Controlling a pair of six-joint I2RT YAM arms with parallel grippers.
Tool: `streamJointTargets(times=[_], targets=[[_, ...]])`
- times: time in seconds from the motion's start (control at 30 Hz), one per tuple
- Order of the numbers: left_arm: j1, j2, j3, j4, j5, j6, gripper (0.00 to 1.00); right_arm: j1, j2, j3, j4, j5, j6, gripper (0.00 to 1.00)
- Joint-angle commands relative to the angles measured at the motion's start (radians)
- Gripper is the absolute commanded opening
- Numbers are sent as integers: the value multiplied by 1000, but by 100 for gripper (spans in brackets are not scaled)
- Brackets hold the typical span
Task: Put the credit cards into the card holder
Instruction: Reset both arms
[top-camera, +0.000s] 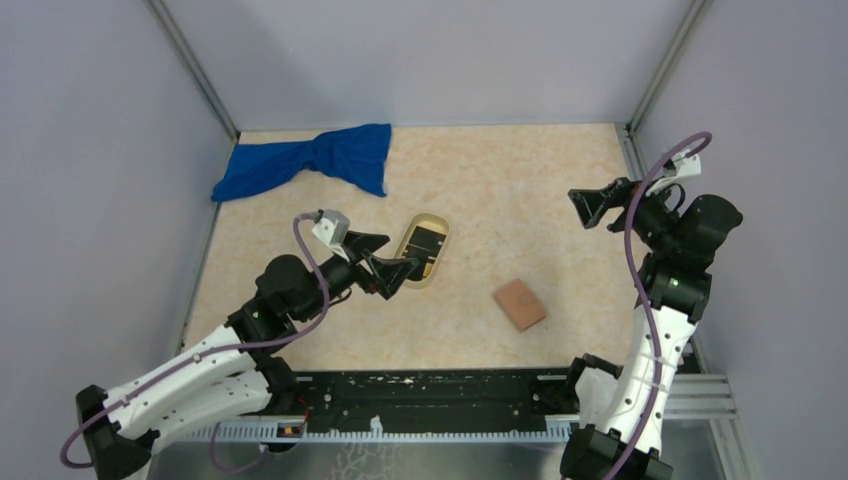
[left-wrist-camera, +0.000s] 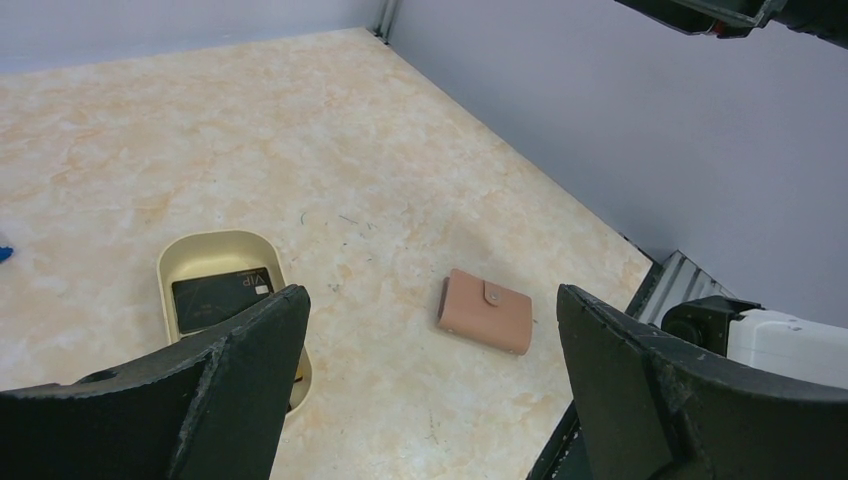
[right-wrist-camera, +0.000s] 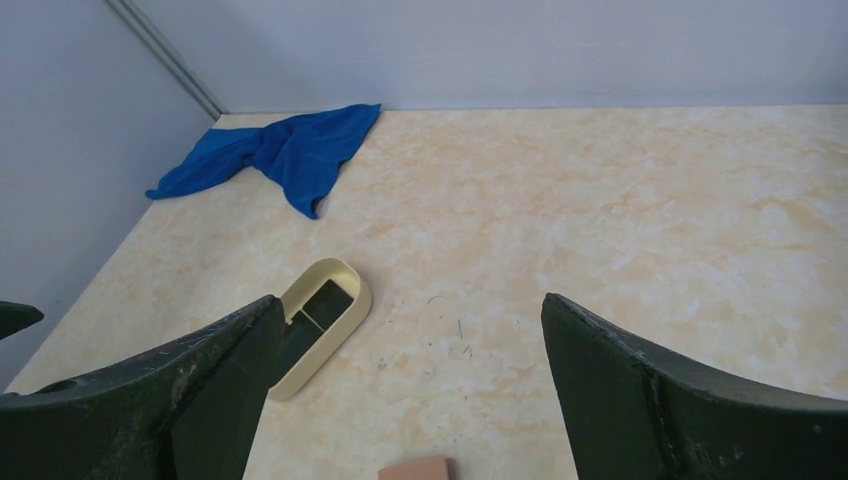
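Pale grey walls close in a beige marbled table (top-camera: 520, 180), with a blue cloth (top-camera: 310, 165) crumpled in its far left corner. Near the middle sits an oval tan tray (top-camera: 430, 216), and a black card (left-wrist-camera: 215, 298) with light lettering lies flat inside it. A second dark shape at the tray's near end may be the other card, but the left arm's finger covers most of it. The wallet (top-camera: 519, 304) lies closed, snap tab fastened, on the bare tabletop to the right of the tray and nearer the front edge, apart from both arms.

The left gripper (top-camera: 400, 254) hangs over the near end of the tray with its fingers spread wide and nothing between them. The right gripper (top-camera: 580, 208) is raised over the right side of the table, well apart from the wallet, its fingers likewise spread and empty.
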Motion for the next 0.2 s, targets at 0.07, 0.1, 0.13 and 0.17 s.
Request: streamJointTargets(times=[0.07, 0.1, 0.13, 0.17], targets=[[7, 3, 37, 9, 0, 10, 99, -10, -14, 9, 22, 15, -20, 99], [7, 5, 38, 8, 1, 10, 99, -10, -14, 9, 24, 17, -21, 98], [8, 7, 40, 9, 2, 10, 99, -10, -14, 8, 25, 18, -26, 99], [8, 11, 41, 11, 3, 10, 99, -11, -14, 6, 25, 17, -30, 99]])
